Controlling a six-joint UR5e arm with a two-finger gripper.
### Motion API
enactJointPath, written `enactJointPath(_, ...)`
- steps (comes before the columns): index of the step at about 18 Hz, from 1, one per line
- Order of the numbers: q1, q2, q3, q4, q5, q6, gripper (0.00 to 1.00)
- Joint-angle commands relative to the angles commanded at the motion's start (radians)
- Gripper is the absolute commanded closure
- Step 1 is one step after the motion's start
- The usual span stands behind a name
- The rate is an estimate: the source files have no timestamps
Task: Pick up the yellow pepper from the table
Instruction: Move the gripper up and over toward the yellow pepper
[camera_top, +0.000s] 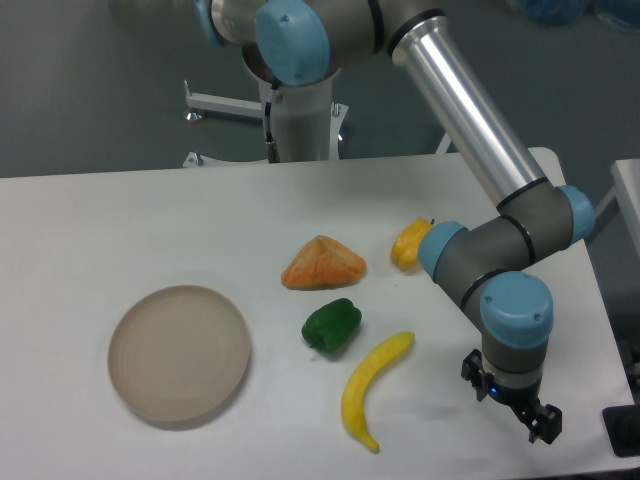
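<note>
While the gripper (518, 408) hangs low over the near right part of the table (100, 230), nothing sits between its fingers; whether they are spread or pressed together I cannot tell from this angle. Count on the table: one yellow pepper (408, 244), one green pepper (332, 326), one banana (371, 388), one orange wedge (323, 264), one round beige plate (179, 354). The yellow pepper lies well behind the gripper and to its left in the picture, resting on the table, partly hidden by the arm's wrist joint (470, 262), which touches or overlaps its right edge in view. Banana is the nearest item, just left of the gripper. Green pepper sits beyond the banana's upper end, wedge behind that, close to the yellow pepper. Plate is far left, well apart from everything.
</note>
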Motion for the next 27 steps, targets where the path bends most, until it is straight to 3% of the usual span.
enactJointPath(5,-0.008,0.012,-0.009,-0.005,0.005,-0.005,0.01)
enactJointPath(7,-0.009,0.038,-0.041,-0.009,0.005,-0.011,0.01)
enactJointPath(11,-0.008,0.132,-0.165,-0.035,0.003,-0.005,0.01)
enactJointPath(16,0.000,0.270,-0.284,-0.193,0.003,0.005,0.01)
enactJointPath(18,0.000,0.311,-0.330,-0.221,0.002,0.006,0.01)
enactJointPath(21,0.003,0.365,-0.406,-0.253,0.003,0.008,0.01)
enactJointPath(27,0.003,0.459,-0.566,-0.247,0.026,0.024,0.01)
